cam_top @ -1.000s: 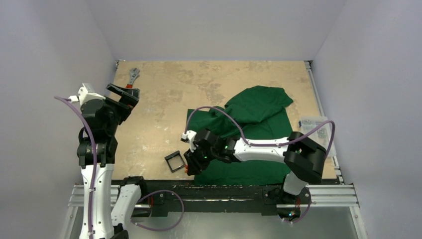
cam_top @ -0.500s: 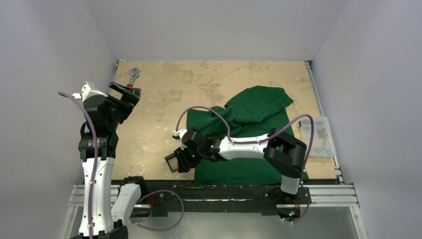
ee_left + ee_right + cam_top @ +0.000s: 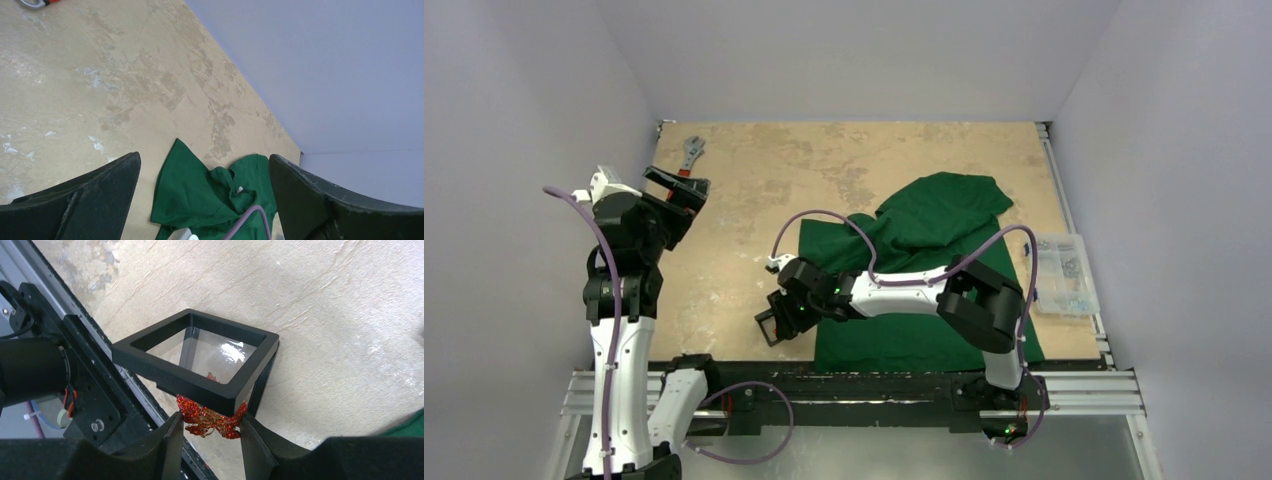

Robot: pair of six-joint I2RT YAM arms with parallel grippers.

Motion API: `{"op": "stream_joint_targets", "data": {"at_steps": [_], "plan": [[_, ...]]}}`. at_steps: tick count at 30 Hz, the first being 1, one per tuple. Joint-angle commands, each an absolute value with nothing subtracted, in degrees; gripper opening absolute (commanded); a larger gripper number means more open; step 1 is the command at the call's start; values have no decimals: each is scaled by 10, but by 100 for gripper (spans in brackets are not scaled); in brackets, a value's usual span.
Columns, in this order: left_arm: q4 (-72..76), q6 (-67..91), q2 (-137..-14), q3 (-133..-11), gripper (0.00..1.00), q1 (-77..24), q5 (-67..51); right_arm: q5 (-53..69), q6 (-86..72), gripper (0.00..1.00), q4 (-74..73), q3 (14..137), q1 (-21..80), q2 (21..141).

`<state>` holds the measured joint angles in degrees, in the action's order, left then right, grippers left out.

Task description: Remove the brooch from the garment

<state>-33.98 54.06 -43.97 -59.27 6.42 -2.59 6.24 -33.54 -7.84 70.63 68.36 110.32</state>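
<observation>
The brooch, a sparkly orange-red jagged leaf, is pinched between the fingers of my right gripper. It touches the near edge of a small black square frame box with a clear pane. In the top view my right gripper is at that box, left of the garment, a dark green T-shirt spread on the table. My left gripper is open and empty, raised at the far left. The garment also shows in the left wrist view.
A red-handled wrench lies at the far left corner. A clear plastic box of small parts sits at the right edge. The metal rail runs along the table's near edge, close to my right gripper.
My right gripper has moved left off the garment's edge with the brooch, reaching the black frame box. The left arm has barely shifted.
</observation>
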Motion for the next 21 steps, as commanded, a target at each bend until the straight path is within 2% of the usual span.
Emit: {"op": "stream_joint_targets", "data": {"at_steps": [1, 21], "plan": [[-323, 547, -443, -591, 100, 69, -35, 27, -356, 23, -89, 741, 689, 1105], [-315, 557, -439, -568, 100, 70, -50, -8, -384, 26, -92, 744, 707, 1111]]}}
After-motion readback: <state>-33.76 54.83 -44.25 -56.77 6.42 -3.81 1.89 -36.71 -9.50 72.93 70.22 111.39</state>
